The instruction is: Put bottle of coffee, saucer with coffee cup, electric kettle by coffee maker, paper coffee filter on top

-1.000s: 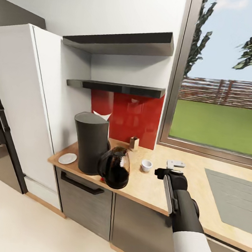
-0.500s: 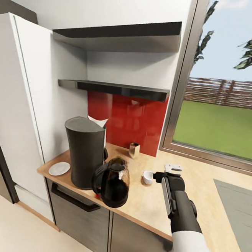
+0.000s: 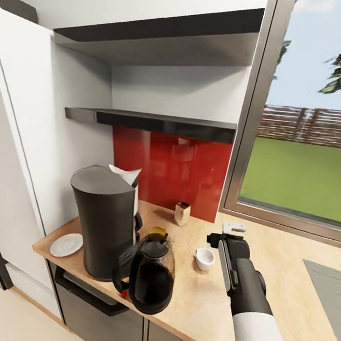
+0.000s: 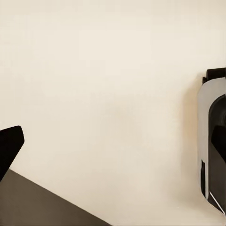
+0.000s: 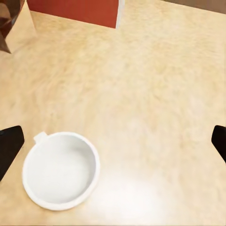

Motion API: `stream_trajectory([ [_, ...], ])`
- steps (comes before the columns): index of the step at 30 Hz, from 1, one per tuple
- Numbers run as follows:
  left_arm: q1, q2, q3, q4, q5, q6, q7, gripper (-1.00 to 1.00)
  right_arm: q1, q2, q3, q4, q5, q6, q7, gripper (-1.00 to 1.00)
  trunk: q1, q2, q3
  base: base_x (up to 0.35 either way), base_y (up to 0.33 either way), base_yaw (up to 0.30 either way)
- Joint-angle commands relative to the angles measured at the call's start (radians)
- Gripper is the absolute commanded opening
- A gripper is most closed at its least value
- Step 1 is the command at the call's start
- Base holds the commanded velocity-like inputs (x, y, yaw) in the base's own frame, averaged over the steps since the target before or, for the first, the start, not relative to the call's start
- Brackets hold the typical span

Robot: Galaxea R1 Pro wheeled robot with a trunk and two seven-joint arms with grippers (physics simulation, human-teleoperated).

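Pale wood countertop (image 3: 284,286) fills more of our head view than a second ago: the whole picture has shifted as the camera closed in, and the counter's front edge now runs low across the frame, the cabinet fronts below nearly cut off. Our right gripper (image 3: 234,230) still reaches out over the counter, and against it the coffee cup (image 3: 204,258) now lies just beside the wrist on its inner side, much as it did a second ago.

Nearest the front edge sits the glass kettle (image 3: 149,278), dark inside, close to overhanging; just behind and touching it in the view stands the black coffee maker (image 3: 103,221), with a white paper coffee filter (image 3: 125,175) poking up behind its top. The saucer (image 3: 66,244) lies on the far side of the coffee maker, near the counter's end by the white cabinet side, bare.

In the right wrist view the coffee cup (image 5: 61,169) sits upright and empty on bare wood, nearer one dark fingertip (image 5: 9,148) than the other; the jaws are spread wide, holding nothing, and open counter runs between them.

Farther back, a small brown carton (image 3: 182,213) stands against the red backsplash (image 3: 175,171), well apart from the cup. Bare wood stretches toward the window (image 3: 307,163).

In the left wrist view we see cream floor and one dark fingertip (image 4: 8,150); we cannot tell how those jaws stand.
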Motion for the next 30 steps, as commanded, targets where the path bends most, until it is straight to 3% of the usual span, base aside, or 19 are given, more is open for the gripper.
stream_trajectory([
  [1, 0.004, 0.000, 0.000, -0.002, -0.009, 0.007, 0.002, 1.00, 0.000, 0.001, -0.001, 0.002, 0.006, 0.005, 0.002, 1.00, 0.001, -0.001, 0.000, 0.226, 0.000, 0.000],
  [11, 0.015, 0.000, 0.000, -0.003, -0.009, 0.008, 0.001, 1.00, 0.000, 0.001, -0.004, 0.177, 0.004, 0.004, 0.003, 1.00, 0.001, -0.001, 0.000, 0.067, 0.000, 0.000],
  [15, 0.015, -0.002, 0.000, -0.003, -0.009, 0.008, 0.000, 1.00, 0.000, -0.005, -0.024, 0.199, 0.004, 0.004, 0.003, 1.00, 0.001, -0.001, 0.000, 0.001, 0.000, 0.000],
  [21, 0.015, -0.002, 0.000, -0.003, -0.009, 0.009, 0.000, 1.00, 0.000, -0.019, -0.096, 0.243, 0.004, 0.004, 0.003, 1.00, 0.001, -0.001, 0.000, 0.001, 0.000, 0.000],
  [30, 0.015, -0.002, 0.000, -0.003, -0.009, 0.011, -0.001, 1.00, 0.000, -0.020, -0.109, 0.248, 0.004, 0.003, 0.003, 1.00, 0.001, -0.001, 0.000, 0.155, 0.000, 0.000],
])
